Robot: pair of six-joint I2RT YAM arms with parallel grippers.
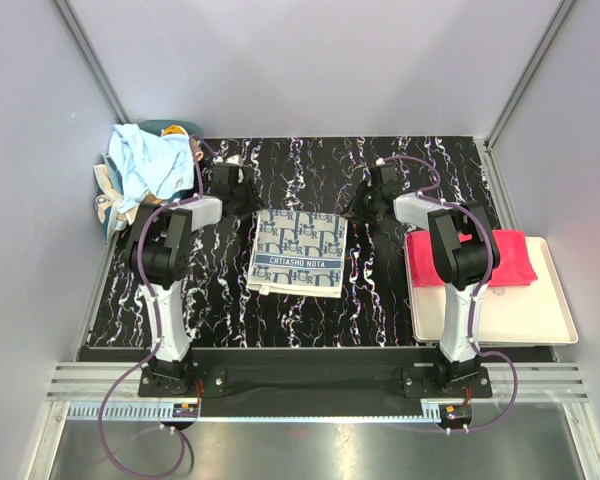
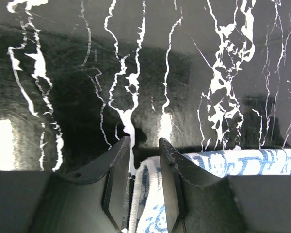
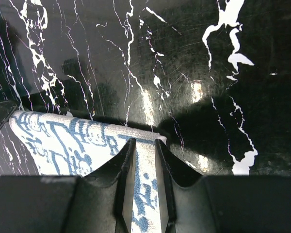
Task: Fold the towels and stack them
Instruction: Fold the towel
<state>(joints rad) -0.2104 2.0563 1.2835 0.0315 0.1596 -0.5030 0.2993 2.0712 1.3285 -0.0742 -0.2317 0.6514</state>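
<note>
**Top external view: jaws of both arms at the far corners of the monogram towel (image 1: 298, 252)**

Lies flat in the middle of the desk (image 1: 380, 300), pale grey with a dark-blue pattern. Nearly square, so hardly any long axis to speak of; printed lettering band running left to right. Far edge crosswise between the two wrists, met at the far-left corner by the left jaws and at the far-right corner by the right jaws. Each arm nearest its own corner.

From the right wrist: slightly apart over the far hem, cloth filling the narrow gap from side to side.

From the left wrist: set astride the corner hem, with a thin dark sliver showing beside the cloth. Cannot tell whether gripping or loose.

Probably calls for lifting both corners level and carrying the far edge toward the near one, folding across the lettering band.

On the right, a cream tray (image 1: 540, 325) holding one folded pink-red towel (image 1: 495, 258) in its far part. At the far-left corner, a blue-rimmed tub (image 1: 170, 126) heaped with a crumpled light blue towel (image 1: 145, 165).
</note>
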